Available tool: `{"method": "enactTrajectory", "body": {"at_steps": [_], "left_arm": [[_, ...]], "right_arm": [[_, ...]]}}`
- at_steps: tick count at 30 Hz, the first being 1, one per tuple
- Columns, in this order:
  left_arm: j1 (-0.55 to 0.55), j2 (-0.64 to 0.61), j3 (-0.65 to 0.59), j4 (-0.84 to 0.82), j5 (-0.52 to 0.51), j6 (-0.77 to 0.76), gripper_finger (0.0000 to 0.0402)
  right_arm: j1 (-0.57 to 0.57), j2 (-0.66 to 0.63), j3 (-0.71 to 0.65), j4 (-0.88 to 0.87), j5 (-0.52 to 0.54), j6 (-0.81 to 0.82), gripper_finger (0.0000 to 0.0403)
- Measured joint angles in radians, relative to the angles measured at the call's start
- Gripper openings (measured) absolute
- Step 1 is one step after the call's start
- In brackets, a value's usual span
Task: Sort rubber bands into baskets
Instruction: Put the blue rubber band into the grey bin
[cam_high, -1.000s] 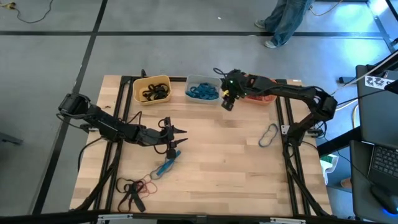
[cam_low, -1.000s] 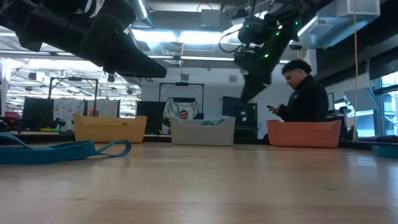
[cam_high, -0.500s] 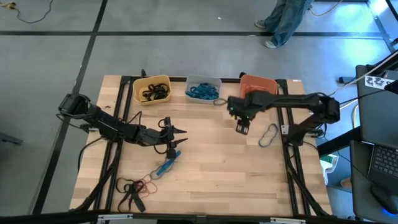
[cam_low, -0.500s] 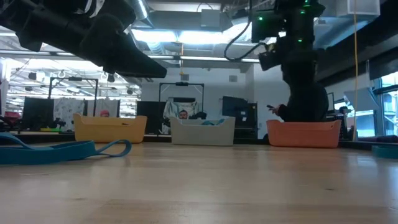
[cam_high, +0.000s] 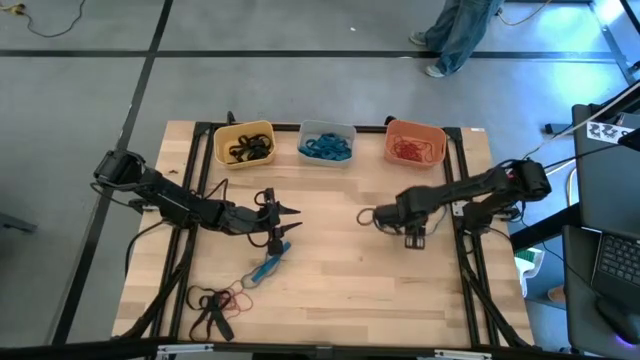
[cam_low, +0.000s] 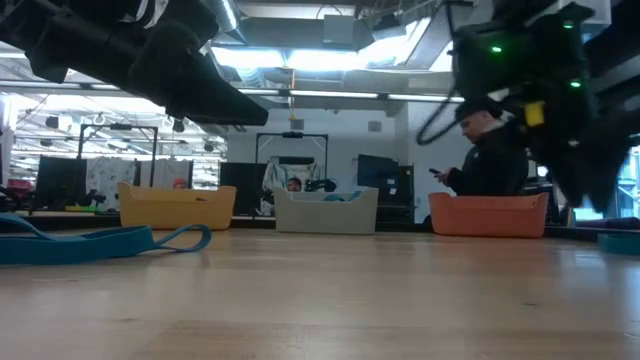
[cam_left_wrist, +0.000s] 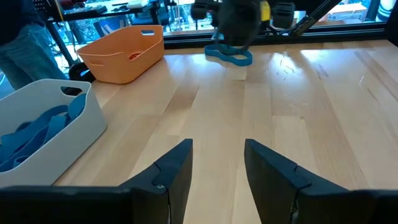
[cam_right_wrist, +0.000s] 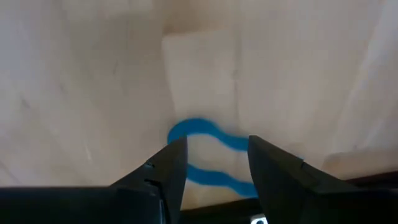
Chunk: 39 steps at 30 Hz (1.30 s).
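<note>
Right end effector (cam_high: 413, 238) fingers apart, empty, hovering over blue rubber band (cam_right_wrist: 208, 155) on worktop (cam_high: 340, 280) right side. Left end effector (cam_high: 279, 228) apart, waiting mid-left. Risk: band probably flat against wood; fingers may scrape past, miss.

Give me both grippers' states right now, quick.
Left gripper: open, empty, over the table's middle.
Right gripper: open, empty, above a blue rubber band.
</note>
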Motion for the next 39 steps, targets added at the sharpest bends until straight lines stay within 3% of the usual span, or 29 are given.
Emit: {"method": "enactTrajectory", "body": {"at_steps": [8, 20, 24, 31, 39], "left_arm": [[0.0, 0.0, 0.0, 0.0, 0.0, -0.001, 0.0143], [0.0, 0.0, 0.0, 0.0, 0.0, -0.002, 0.0143], [0.001, 0.0, 0.0, 0.0, 0.0, -0.002, 0.0143], [0.001, 0.0, 0.0, 0.0, 0.0, -0.001, 0.0143], [0.001, 0.0, 0.0, 0.0, 0.0, -0.001, 0.0143]], "right_arm": [[0.082, 0.0, -0.071, 0.037, -0.132, 0.131, 0.017], [0.078, 0.0, -0.208, 0.203, -0.184, 0.187, 0.0166], [0.078, 0.0, -0.208, 0.22, -0.185, 0.163, 0.0128], [0.078, 0.0, -0.207, 0.231, -0.153, 0.113, 0.0015], [0.078, 0.001, -0.174, 0.26, -0.097, 0.067, 0.0017]]}}
